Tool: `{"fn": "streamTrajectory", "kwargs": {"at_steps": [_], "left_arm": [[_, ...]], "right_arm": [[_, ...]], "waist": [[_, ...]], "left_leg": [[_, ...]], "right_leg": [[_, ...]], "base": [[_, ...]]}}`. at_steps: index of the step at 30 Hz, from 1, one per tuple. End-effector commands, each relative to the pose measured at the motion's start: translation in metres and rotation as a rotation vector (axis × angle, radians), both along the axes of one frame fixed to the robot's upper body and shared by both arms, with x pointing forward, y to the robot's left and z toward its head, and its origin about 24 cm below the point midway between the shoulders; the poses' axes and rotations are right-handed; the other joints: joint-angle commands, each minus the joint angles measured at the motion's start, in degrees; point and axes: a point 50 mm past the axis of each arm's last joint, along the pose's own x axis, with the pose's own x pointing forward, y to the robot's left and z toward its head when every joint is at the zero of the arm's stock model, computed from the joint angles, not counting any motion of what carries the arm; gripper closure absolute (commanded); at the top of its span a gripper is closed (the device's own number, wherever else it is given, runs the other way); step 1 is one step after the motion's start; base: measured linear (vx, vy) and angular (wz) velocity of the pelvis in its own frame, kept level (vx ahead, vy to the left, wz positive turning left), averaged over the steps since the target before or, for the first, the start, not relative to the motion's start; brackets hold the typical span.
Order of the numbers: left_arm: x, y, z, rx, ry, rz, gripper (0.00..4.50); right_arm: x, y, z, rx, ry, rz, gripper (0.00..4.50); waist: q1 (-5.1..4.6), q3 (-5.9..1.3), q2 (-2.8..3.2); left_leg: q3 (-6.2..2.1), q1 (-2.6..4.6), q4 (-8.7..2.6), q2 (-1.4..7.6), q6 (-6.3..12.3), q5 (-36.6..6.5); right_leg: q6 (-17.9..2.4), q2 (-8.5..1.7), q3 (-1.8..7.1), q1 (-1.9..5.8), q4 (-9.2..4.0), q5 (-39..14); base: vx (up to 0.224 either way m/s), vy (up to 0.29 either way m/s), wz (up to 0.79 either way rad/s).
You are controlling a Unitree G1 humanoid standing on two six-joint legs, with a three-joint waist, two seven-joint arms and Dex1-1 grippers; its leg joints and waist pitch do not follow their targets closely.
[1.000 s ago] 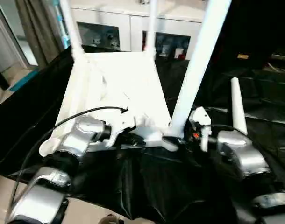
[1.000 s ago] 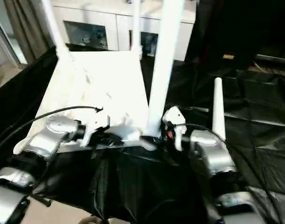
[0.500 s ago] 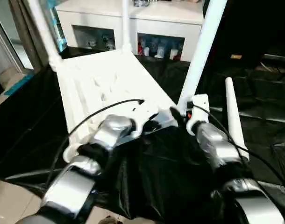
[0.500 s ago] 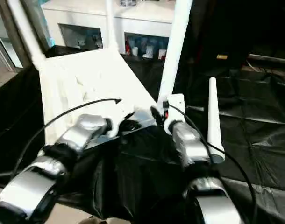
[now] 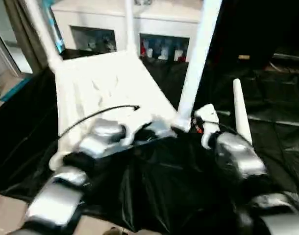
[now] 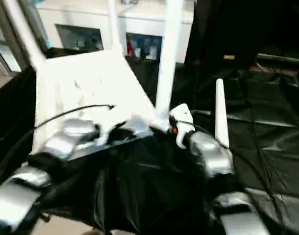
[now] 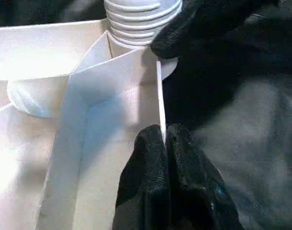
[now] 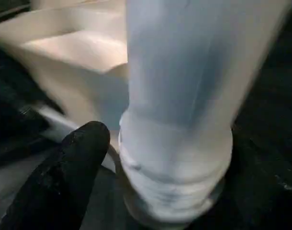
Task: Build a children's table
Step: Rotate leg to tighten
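Note:
The children's table (image 5: 108,85) lies upside down on black cloth, its white top ribbed, with three legs standing up from its corners. My left gripper (image 7: 163,136) is shut on the thin near rim of the top, also seen from above (image 5: 145,131). My right gripper (image 5: 192,128) is at the foot of the near right leg (image 5: 193,63). One black finger (image 8: 84,153) stands just beside that leg's ribbed base (image 8: 174,163), and the jaws look open around it. A fourth loose leg (image 5: 240,110) rests on the cloth to the right.
A white cabinet with glass-fronted shelves (image 5: 159,29) stands behind the table. Wrinkled black cloth (image 5: 277,98) covers the work surface. A curtain (image 5: 17,24) hangs at the far left, and bare floor (image 5: 5,215) shows at the near left corner.
The whole picture has swung, so the camera moved. My left gripper keeps its hold on the rim. My right gripper stays by the near leg's base.

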Motion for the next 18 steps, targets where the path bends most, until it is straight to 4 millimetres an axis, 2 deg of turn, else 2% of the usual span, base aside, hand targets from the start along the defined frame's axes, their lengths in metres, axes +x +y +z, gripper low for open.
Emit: {"fn": "streamTrajectory", "kwargs": {"at_steps": [1,3,7,11,13,16,18], "left_arm": [[-0.006,-0.010,0.008,-0.054,-0.010,-0.125,4.50],[-0.008,-0.004,0.009,-0.047,0.002,-0.146,4.50],[-0.011,0.004,0.010,-0.032,0.022,-0.172,4.50],[-0.010,0.006,0.011,-0.036,0.019,-0.163,4.50],[-0.010,0.006,0.011,-0.041,0.020,-0.158,4.50],[-0.010,0.006,0.012,-0.045,0.021,-0.156,4.50],[-0.009,0.005,0.011,-0.050,0.016,-0.146,4.50]], "right_arm": [[-0.003,0.005,0.006,0.025,0.009,0.090,0.62],[-0.004,0.000,0.010,0.032,0.020,0.129,0.62],[-0.009,-0.003,0.012,0.013,0.029,0.210,0.62],[-0.010,-0.004,0.011,0.010,0.046,0.227,0.98],[-0.010,-0.002,0.011,0.017,0.053,0.234,1.28],[-0.011,0.000,0.010,0.026,0.061,0.242,1.35],[-0.014,0.001,0.008,0.034,0.077,0.256,1.56]], "waist": [[0.32,-4.03,-0.18],[0.71,-4.02,-0.07],[1.09,-4.01,-0.20],[1.19,-4.02,-0.49],[1.20,-4.04,-0.47],[1.26,-4.08,-0.43],[1.31,-4.05,-0.45]], "left_leg": [[-1.66,0.87,-3.59,4.12,5.25,-9.74],[-1.64,1.02,-3.66,4.21,4.73,-10.33],[-1.72,1.04,-3.80,4.28,3.59,-11.00],[-1.70,0.90,-3.68,4.06,3.50,-10.13],[-1.70,0.88,-3.67,4.07,3.60,-9.76],[-1.70,0.83,-3.61,4.05,3.81,-9.32],[-1.71,0.87,-3.64,4.08,3.74,-9.46]], "right_leg": [[-13.50,-5.29,3.56,3.07,-4.08,-8.28],[-13.70,-5.36,3.63,2.95,-4.11,-9.14],[-13.03,-5.42,3.67,2.98,-4.08,-10.33],[-12.66,-5.50,3.65,3.03,-4.13,-11.00],[-12.53,-5.42,3.62,2.98,-4.12,-10.83],[-12.56,-5.43,3.59,3.00,-4.07,-10.34],[-12.34,-5.42,3.60,2.99,-4.13,-10.75]], "base": [[0.000,0.000,0.00],[0.000,0.000,0.00],[0.000,0.000,0.00],[0.000,0.000,0.00],[0.000,0.000,0.00],[0.000,0.000,0.00],[0.000,0.000,0.00]]}}
